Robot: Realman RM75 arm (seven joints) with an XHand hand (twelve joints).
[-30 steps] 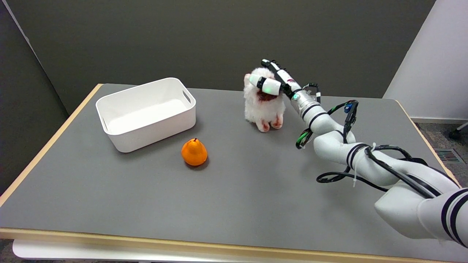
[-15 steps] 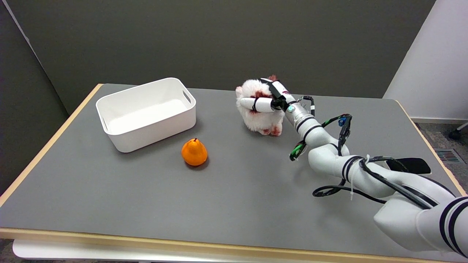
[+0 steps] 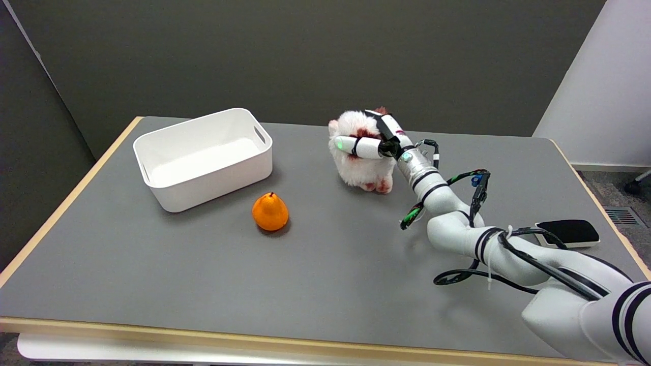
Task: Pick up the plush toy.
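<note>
While it sits tabletop, fingers (image 3: 356,146) wrap the plush toy (image 3: 359,168).

Right hand (image 3: 379,140), fingers (image 3: 356,146) curled part-way closed

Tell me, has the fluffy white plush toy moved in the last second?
Yes. The fluffy white plush toy, held by the right hand, has tipped left and down toward the white plastic bin, which stayed put.
</note>
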